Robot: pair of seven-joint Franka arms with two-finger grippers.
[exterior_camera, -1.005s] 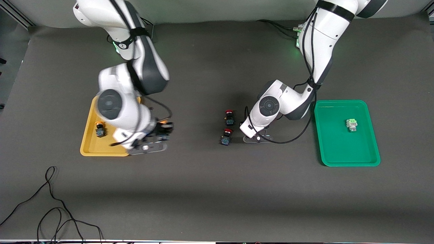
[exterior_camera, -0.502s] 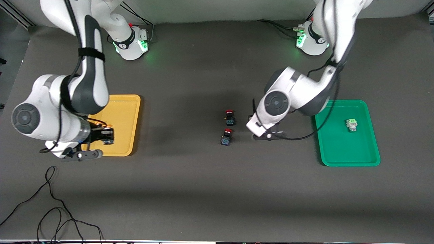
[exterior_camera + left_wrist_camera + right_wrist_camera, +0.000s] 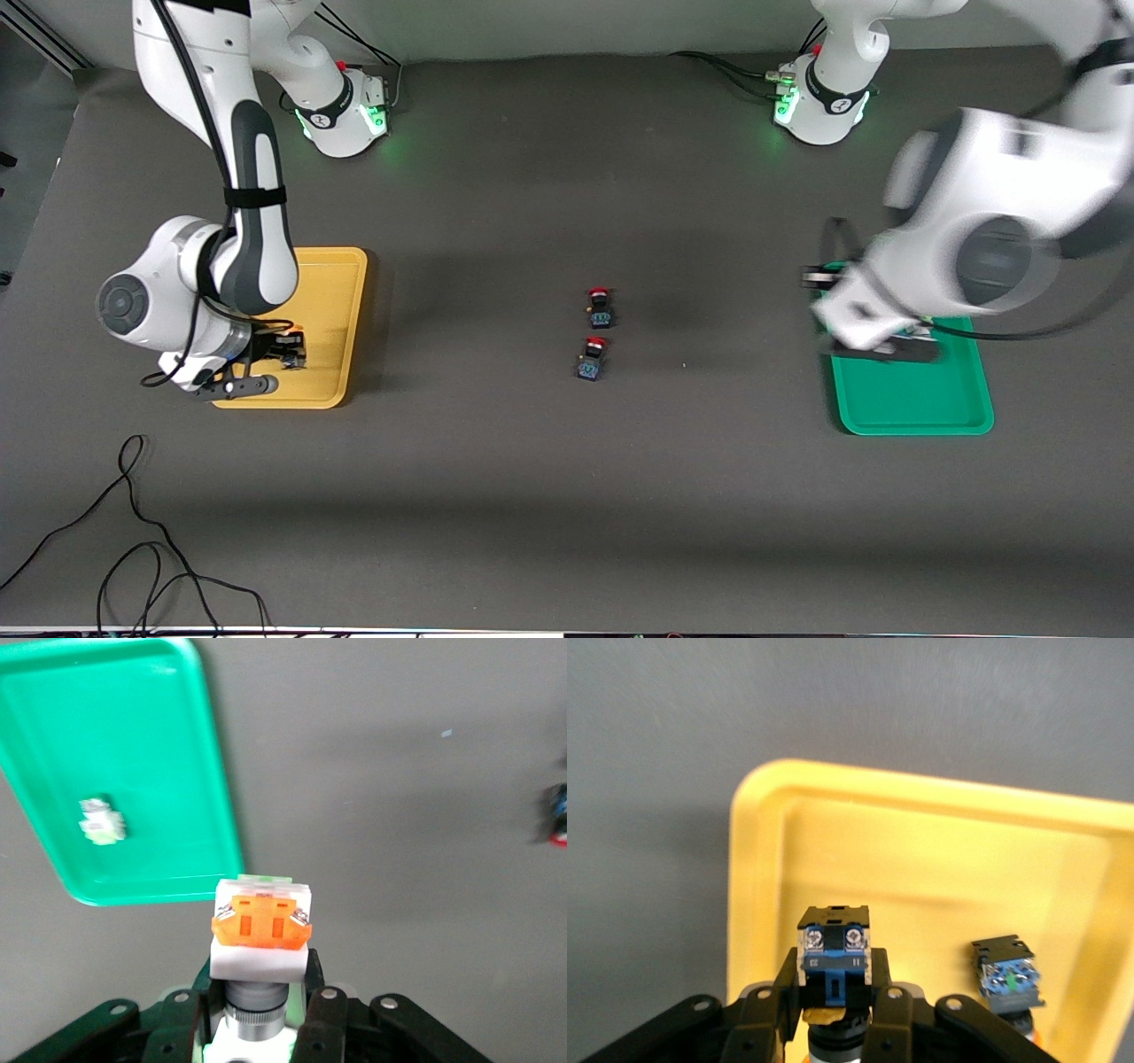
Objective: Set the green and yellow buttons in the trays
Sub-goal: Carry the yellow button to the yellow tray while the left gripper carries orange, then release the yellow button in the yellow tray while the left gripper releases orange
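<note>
Over the yellow tray, at the right arm's end of the desk, the right gripper hangs with its fingers pinched on a black-bodied button, blue terminal block facing its wrist camera and a hint of yellow-orange cap showing beneath. One matching button already lies in that tray, close to the held one in the right wrist view.

At the left arm's end, the left gripper is over the green tray, blurred in the front view. Its wrist view shows the fingers clamped on a white-bodied button with an orange terminal block and a sliver of light green at its top edge. Another white and green button rests inside the green tray.

Two red-capped buttons sit mid-desk, well apart from both trays; they are not part of the job.

By my reading the task is nearly finished: one button lies in each tray, and each gripper carries one more, not yet released. What remains is to lower and let go of both, the yellow-capped one into the yellow tray and the green-faced one into the green tray.
</note>
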